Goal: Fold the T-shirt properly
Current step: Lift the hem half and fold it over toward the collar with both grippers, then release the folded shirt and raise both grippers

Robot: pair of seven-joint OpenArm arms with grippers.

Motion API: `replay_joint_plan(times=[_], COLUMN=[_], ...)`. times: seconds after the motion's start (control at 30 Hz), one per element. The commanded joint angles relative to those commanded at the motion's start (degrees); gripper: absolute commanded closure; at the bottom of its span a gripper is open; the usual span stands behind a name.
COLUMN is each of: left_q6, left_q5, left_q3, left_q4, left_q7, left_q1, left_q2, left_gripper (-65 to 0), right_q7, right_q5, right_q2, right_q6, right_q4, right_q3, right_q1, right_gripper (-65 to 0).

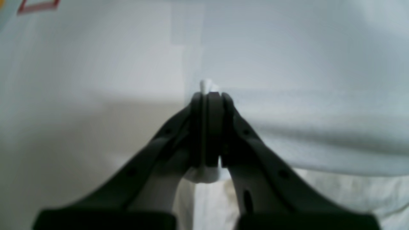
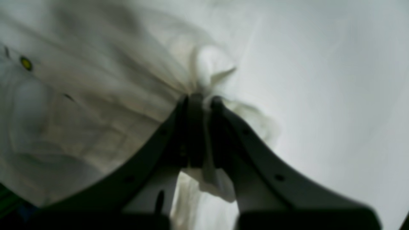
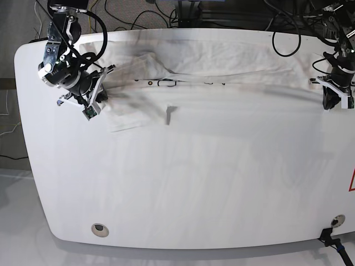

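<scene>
T-shirt (image 3: 222, 69) stretched in long band across far side of table (image 3: 183, 188). Left gripper (image 1: 209, 95) and right gripper (image 2: 203, 99) each pinch an end, jaws clamped on cloth. Folding early: no neat fold yet, most steps left.

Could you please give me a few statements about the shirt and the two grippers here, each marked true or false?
1. The left gripper is shut on the T-shirt. True.
2. The right gripper is open above the table. False: its fingers pinch bunched fabric.
3. The T-shirt lies across the table's far side. True.
4. The T-shirt hangs over the near table edge. False: the near half is bare.
</scene>
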Motion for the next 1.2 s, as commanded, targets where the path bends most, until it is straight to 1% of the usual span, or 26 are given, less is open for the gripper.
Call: replay_joint_plan(times=[0.23,0.3,0.33,0.37,0.43,0.47,0.5,0.57,0.6,0.63,0.67,0.73,0.77,0.87,0.9,0.93,0.97,1.0,1.07,1.13,1.2], left_q6=[0.0,0.0,0.0,0.4,0.4,0.4,0.4,0.1,0.1,0.1,-0.2,-2.4,-3.2,-4.4,-4.7,-4.8,-4.9,-5.1,-5.1,-5.1,-5.1], left_q5=[0.2,0.3,0.3,0.3,0.4,1.1,3.0,6.7,7.4,7.5,7.2,5.9,4.9,1.3,0.5,0.0,-0.4,-0.9,-1.1,-1.1,-1.1], left_q3=[0.4,1.1,2.5,3.3,3.5,3.5,3.5,3.3,3.2,2.4,1.1,-0.4,-0.4,0.1,0.1,0.5,1.2,1.9,3.1,4.4,4.7], left_q4=[-2.9,-3.8,-4.4,-4.7,-4.9,-5.2,-5.3,-5.1,-4.7,-4.2,-3.5,-1.7,-0.7,1.7,2.5,3.4,4.2,5.0,6.6,7.4,8.1], left_q7=[0.0,0.0,0.0,0.0,0.0,0.2,1.1,4.0,4.6,4.7,5.1,5.3,5.4,5.4,5.4,5.5,5.9,6.9,8.4,8.4,8.4], left_q1=[2.1,2.3,3.3,3.6,3.7,3.7,3.3,1.1,0.3,-0.1,-0.3,-0.3,-0.4,-0.4,-0.3,-0.2,-0.2,-0.2,-0.4,-0.4,-0.4], left_q2=[-0.1,-1.1,-2.1,-3.2,-3.5,-3.6,-3.6,-3.6,-3.6,-3.6,-3.6,-3.3,-3.3,-3.3,-3.3,-3.3,-3.3,-3.3,-3.3,-2.9,-1.2], left_gripper=[0.0,0.0,-8.4,-20.9,-40.9,-49.0,-52.8,-53.0,-52.8,-52.8,-52.9,-52.8,-52.8,-52.8,-52.8,-52.8,-52.8,-52.8,-52.8,-52.8,-52.8], right_q7=[0.0,0.0,0.0,0.0,0.0,0.0,0.0,0.0,0.0,0.0,0.0,0.0,0.0,0.0,0.0,0.0,0.0,0.0,0.0,0.0,0.0], right_q5=[0.4,0.3,0.1,0.0,0.0,-0.2,-0.2,-0.2,0.0,0.2,0.2,0.3,0.3,0.4,0.4,0.4,0.4,0.4,0.4,0.4,0.4], right_q2=[-0.6,-0.6,-0.6,-0.6,-0.6,-0.6,-0.5,-0.4,-0.2,-0.1,-0.1,0.0,0.0,-0.4,-0.4,-0.4,-0.5,-0.6,-2.1,-3.2,-3.4], right_q6=[0.0,-0.18,-0.26,-0.26,-0.26,-0.26,-0.26,-0.26,-0.09,-0.09,0.0,0.0,0.09,0.26,0.97,2.11,2.68,2.68,2.68,2.68,2.68], right_q4=[-1.1,-2.4,-2.5,-2.5,-2.5,-2.5,-2.5,-2.3,-2.0,-1.2,-0.4,1.1,1.6,1.8,1.8,1.7,1.4,0.9,-0.9,-4.1,-8.3], right_q3=[-0.3,-0.3,-0.3,-0.2,-0.2,-0.1,-0.1,-0.1,-0.1,-0.2,0.0,0.0,0.0,-0.1,-0.1,0.1,0.1,0.1,0.2,0.3,0.3], right_q1=[-2.7,-2.7,-2.7,-2.8,-2.8,-2.7,-2.5,-2.3,-2.2,-2.2,-2.2,-2.0,-1.4,-0.3,0.4,1.3,2.3,3.5,6.2,8.9,11.8], right_gripper=[0.0,-0.9,-7.2,-13.7,-24.5,-29.8,-35.2,-44.3,-47.3,-48.9,-49.0,-49.0,-49.0,-49.0,-49.0,-49.0,-49.0,-49.0,-49.0,-49.0,-49.0])
